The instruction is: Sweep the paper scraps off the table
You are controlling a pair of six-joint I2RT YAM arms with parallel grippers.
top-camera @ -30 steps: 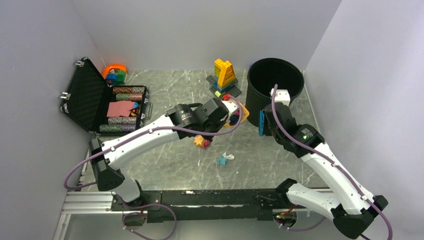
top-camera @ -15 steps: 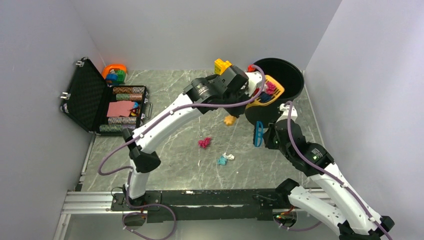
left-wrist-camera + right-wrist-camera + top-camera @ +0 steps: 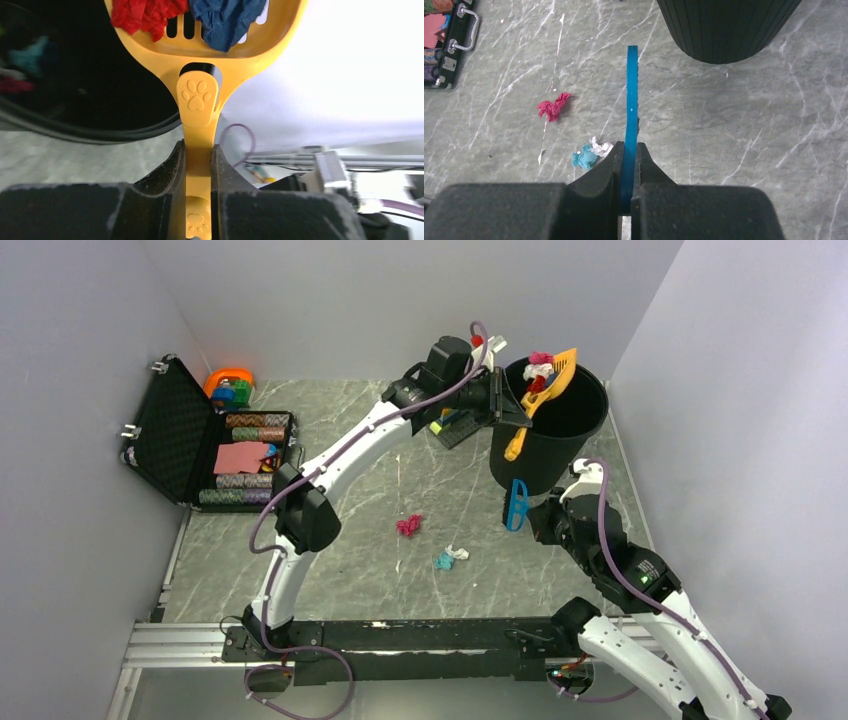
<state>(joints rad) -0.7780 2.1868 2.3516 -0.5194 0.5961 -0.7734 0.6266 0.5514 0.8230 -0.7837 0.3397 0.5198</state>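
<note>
My left gripper (image 3: 500,400) (image 3: 199,150) is shut on the handle of a yellow-orange slotted scoop (image 3: 545,390) (image 3: 200,65). The scoop is tilted over the black bin (image 3: 560,445) (image 3: 75,100) and carries red, dark blue and white paper scraps (image 3: 540,368) (image 3: 150,12). More scraps lie inside the bin. My right gripper (image 3: 530,512) (image 3: 628,150) is shut on a blue brush (image 3: 516,504) (image 3: 631,100), held edge-on above the table (image 3: 350,560) (image 3: 749,125). A pink scrap (image 3: 408,526) (image 3: 552,107) and a teal-and-white pair of scraps (image 3: 448,558) (image 3: 590,154) lie on the table.
An open black case (image 3: 190,445) with striped poker chips lies at the left; its corner shows in the right wrist view (image 3: 446,42). A toy brick build (image 3: 455,425) sits behind my left arm. An orange item (image 3: 228,386) is at the back left. A black rail (image 3: 400,635) runs along the near edge.
My left arm has lifted the loaded scoop up to the bin's rim and tilted it over the opening. My right gripper with the brush has barely moved.
</note>
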